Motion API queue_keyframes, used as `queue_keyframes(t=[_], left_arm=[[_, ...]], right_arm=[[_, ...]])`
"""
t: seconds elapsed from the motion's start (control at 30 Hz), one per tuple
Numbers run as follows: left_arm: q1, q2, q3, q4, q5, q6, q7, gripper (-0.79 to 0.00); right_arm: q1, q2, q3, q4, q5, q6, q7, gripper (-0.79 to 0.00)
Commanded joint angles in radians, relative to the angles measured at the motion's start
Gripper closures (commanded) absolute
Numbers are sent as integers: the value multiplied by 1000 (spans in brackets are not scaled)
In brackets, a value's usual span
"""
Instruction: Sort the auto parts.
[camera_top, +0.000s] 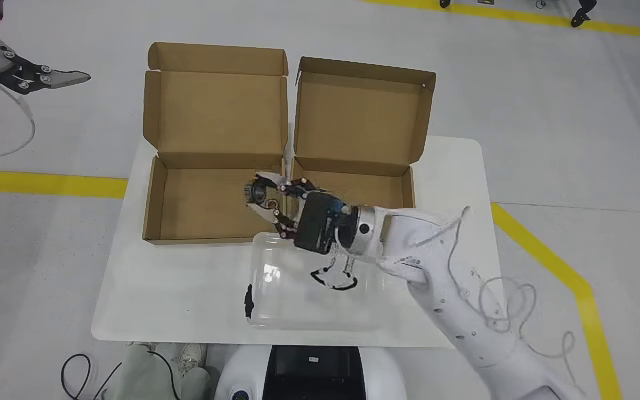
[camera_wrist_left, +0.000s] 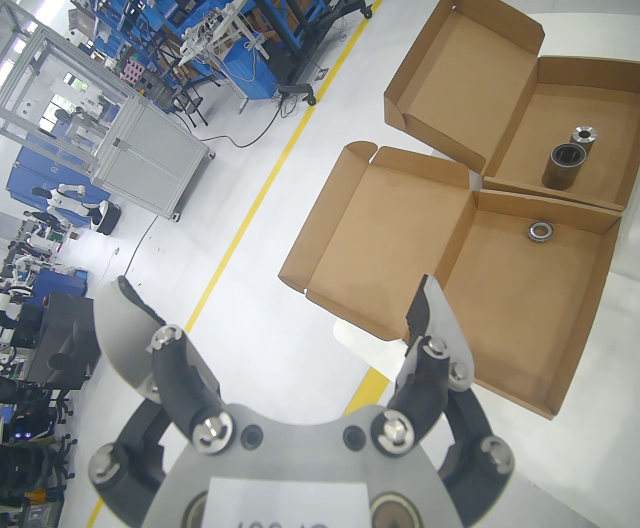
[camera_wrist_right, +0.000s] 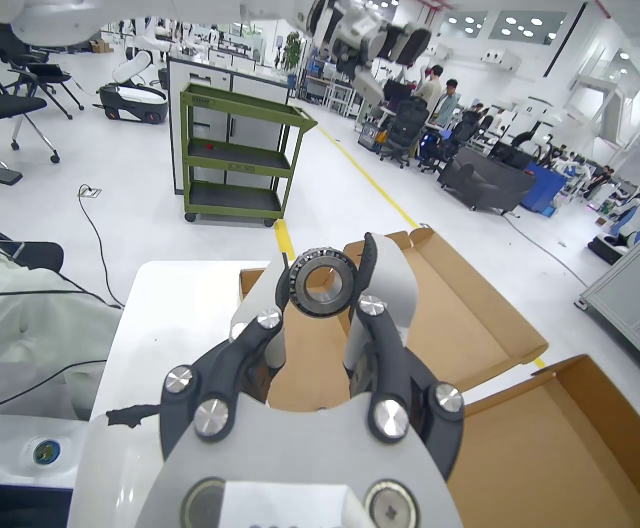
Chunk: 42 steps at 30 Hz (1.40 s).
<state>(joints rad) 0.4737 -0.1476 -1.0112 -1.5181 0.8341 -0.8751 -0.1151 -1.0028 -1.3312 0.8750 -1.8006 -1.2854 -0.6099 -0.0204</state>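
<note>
White desk (camera_top: 440, 170), workshop floor behind. Right gripper (camera_wrist_right: 322, 280): fingers clamped on silver steel bearing ring (camera_wrist_right: 324, 289), over the left-hand brown cardboard box (camera_top: 195, 205). Left gripper (camera_wrist_left: 275, 295): fingers spread wide, empty. Risk: released high, the ring could bounce or roll out.

Top view downward; left wrist far, right wrist near; cardboard boxes (camera_top: 215, 110) common.

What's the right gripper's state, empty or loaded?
Loaded. The right gripper is shut on a ring bearing, held above an open cardboard box.
</note>
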Motion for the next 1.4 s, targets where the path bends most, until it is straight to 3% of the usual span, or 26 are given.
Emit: queue_keyframes(t=[0.0, 0.37, 0.67, 1.37], left_arm=[[0, 0, 0, 0, 0, 0, 0, -785], [0, 0, 0, 0, 0, 0, 0, -785], [0, 0, 0, 0, 0, 0, 0, -785], [0, 0, 0, 0, 0, 0, 0, -785]], right_arm=[[7, -1, 13, -20, 2, 16, -18, 0], [58, -6, 78, -98, 17, 67, -62, 0], [160, -26, 50, -90, 13, 88, -53, 0], [160, -26, 50, -90, 13, 88, -53, 0]])
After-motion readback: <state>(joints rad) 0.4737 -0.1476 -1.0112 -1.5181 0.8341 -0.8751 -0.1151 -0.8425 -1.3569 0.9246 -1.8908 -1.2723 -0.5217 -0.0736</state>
